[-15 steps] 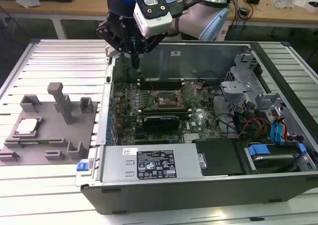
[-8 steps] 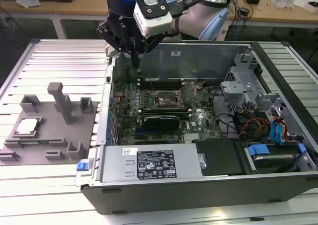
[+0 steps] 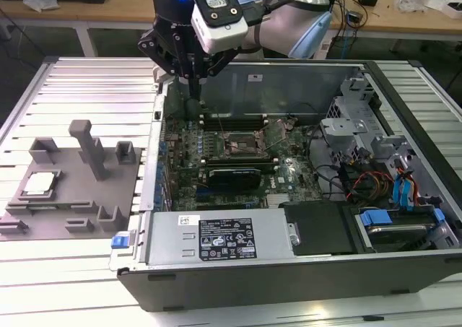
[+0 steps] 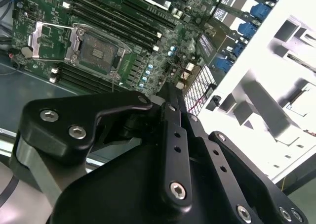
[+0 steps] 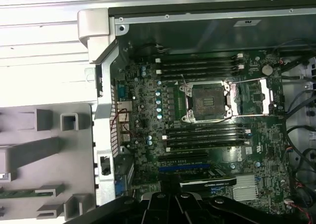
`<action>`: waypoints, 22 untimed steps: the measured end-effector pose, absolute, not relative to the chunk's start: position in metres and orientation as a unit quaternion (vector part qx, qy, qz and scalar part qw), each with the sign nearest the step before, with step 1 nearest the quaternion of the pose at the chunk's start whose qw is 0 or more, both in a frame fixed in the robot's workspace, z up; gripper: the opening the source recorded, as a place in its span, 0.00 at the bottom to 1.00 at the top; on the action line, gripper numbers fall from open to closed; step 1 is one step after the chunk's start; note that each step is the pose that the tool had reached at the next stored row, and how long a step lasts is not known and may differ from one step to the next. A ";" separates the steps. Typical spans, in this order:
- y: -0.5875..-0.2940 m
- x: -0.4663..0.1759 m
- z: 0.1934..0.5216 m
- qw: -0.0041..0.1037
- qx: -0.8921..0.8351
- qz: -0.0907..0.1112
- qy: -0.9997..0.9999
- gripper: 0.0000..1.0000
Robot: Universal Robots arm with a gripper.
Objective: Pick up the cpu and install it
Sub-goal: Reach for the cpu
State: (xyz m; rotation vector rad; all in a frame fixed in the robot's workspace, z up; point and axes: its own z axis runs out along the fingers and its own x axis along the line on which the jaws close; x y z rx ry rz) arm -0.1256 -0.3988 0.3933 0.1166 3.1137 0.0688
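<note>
The cpu (image 3: 40, 184), a small silvery square chip, lies flat in a recess of the grey fixture block (image 3: 72, 197) on the exterior view's left, outside the computer case. My gripper (image 3: 195, 90) hangs over the rear corner of the open case, well away from the cpu, above the motherboard's edge. Its black fingers (image 4: 170, 98) meet at the tips with nothing between them. The empty cpu socket (image 5: 207, 101) sits open on the motherboard, its metal load plate (image 5: 256, 96) folded back beside it. That socket (image 3: 242, 145) lies to the exterior view's right of the gripper.
The open case (image 3: 289, 269) holds a black graphics card (image 3: 232, 177), memory slots (image 5: 205, 135), a power supply (image 3: 220, 239), cables and drive bays with blue clips (image 3: 404, 190). Grey posts (image 3: 90, 146) rise from the fixture block. The case stands on a ribbed metal table (image 3: 72, 269).
</note>
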 end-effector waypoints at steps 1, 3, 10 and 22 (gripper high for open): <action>-0.399 -0.126 0.393 0.012 0.037 0.022 0.999 0.11; -0.399 -0.128 0.393 0.012 0.037 0.022 0.999 0.11; -0.399 -0.141 0.393 0.013 0.037 0.022 0.999 0.11; -0.398 -0.159 0.393 0.013 0.037 0.022 0.999 0.11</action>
